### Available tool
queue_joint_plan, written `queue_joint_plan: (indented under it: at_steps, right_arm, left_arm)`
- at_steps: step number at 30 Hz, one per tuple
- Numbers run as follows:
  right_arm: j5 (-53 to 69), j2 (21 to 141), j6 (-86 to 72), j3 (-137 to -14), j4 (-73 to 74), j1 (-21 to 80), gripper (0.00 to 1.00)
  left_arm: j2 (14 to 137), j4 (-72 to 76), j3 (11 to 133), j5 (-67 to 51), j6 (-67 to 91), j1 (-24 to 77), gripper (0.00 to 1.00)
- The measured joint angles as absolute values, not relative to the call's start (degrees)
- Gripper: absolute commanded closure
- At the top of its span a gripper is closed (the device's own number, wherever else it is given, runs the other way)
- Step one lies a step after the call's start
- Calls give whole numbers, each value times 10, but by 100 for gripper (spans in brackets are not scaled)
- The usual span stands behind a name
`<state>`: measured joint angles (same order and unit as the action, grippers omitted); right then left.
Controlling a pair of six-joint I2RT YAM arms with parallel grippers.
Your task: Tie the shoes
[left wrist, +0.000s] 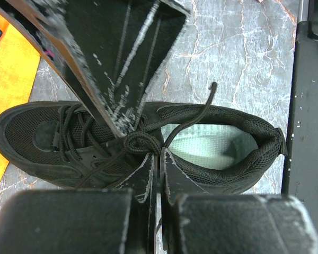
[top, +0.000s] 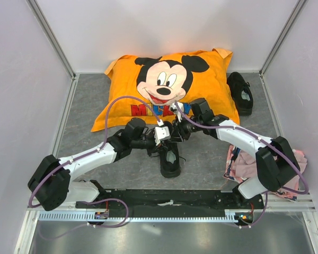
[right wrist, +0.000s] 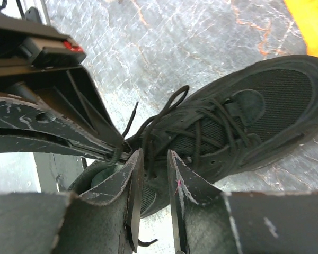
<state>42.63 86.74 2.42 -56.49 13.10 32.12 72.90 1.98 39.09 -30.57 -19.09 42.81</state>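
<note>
Black shoe (top: 170, 159) sits on the worktop (top: 206, 159) before a pillow (top: 201, 84); the left end effector (left wrist: 159, 156), closed, seems to pinch a lace (left wrist: 193, 115) taut by the knot (left wrist: 140, 143), while the right end effector (right wrist: 153, 159) hovers narrowly open, likely to take a loop.

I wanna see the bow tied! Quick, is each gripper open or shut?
Left gripper: shut on a thin black shoelace.
Right gripper: open, nothing seen between jaws.

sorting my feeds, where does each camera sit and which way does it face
top external: above and behind the bases, looking down on both arms and the shoe.
left wrist: on the left arm, looking down on the shoe; own jaws at bottom.
right wrist: on the right arm, looking down at its laces; own jaws at bottom.
shared: both wrist views show that shoe.
</note>
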Motion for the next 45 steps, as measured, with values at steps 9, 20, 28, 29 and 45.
queue_joint_plan:
  at_steps: [9, 20, 28, 29, 45]
  right_arm:
    - [424, 881, 49, -572, 143, 335, 86]
    - [420, 877, 47, -574, 147, 334, 100]
    - [427, 857, 13, -574, 138, 317, 100]
    - [429, 857, 11, -573, 137, 317, 100]
    - [436, 852, -10, -566, 125, 315, 100]
  left_arm:
    - [735, 14, 397, -306, -194, 427, 98]
    - [737, -7, 406, -307, -195, 416, 98]
    - [764, -34, 433, -331, -197, 410, 99]
    - [766, -39, 436, -333, -197, 410, 98]
    - [821, -113, 501, -363, -198, 404, 98]
